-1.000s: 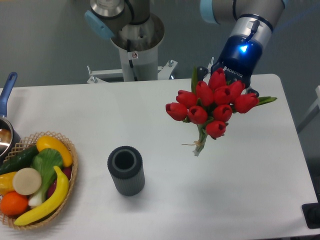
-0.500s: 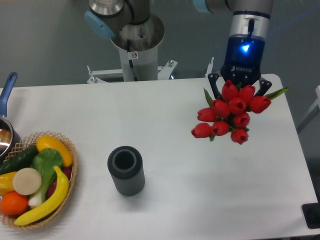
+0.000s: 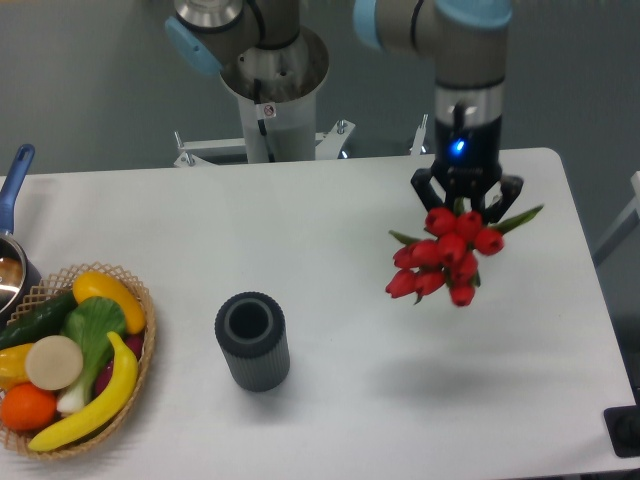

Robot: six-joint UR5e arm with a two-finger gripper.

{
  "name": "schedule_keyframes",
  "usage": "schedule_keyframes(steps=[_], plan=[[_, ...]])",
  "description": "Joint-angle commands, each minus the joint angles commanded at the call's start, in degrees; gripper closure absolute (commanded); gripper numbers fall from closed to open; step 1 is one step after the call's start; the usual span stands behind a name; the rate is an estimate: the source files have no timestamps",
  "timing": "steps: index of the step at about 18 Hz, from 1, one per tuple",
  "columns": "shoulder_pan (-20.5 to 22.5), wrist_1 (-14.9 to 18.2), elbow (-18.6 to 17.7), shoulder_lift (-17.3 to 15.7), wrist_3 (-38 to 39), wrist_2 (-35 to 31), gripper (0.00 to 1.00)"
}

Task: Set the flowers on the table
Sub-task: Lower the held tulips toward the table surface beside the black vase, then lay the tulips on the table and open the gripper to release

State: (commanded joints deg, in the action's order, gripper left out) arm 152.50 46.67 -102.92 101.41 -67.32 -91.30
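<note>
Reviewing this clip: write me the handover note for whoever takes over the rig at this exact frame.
Gripper: shut on the flowers, held in the air over the right half of the table, blooms hanging toward the camera and their shadow on the tabletop below.
Nearby: dark cylindrical vase standing empty left of centre; wicker basket of fruit and vegetables at the left edge.
Done: the bunch is gripped and over the table.
Left: lower it to bare tabletop on the right, open, withdraw.

The flowers (image 3: 446,255) hang just below the end effector (image 3: 467,196), above the bench (image 3: 330,210). A cylinder (image 3: 252,340) stands well to its left and nearer the camera, with a basket (image 3: 139,296) farther left.
</note>
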Motion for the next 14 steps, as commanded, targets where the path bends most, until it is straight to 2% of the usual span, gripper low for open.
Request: schedule_keyframes(steps=[3,12,13,14], plan=[[-2.4,-0.3,0.5,3.9,-0.1,-2.8,0.66],[-3.6,-0.7,1.6,11.5,-0.1,-3.1,0.65],[-3.6,-0.8,1.6,12.6,-0.1,-3.1,0.64],[-3.6,-0.9,1.6,12.7,-0.2,-3.0,0.54]])
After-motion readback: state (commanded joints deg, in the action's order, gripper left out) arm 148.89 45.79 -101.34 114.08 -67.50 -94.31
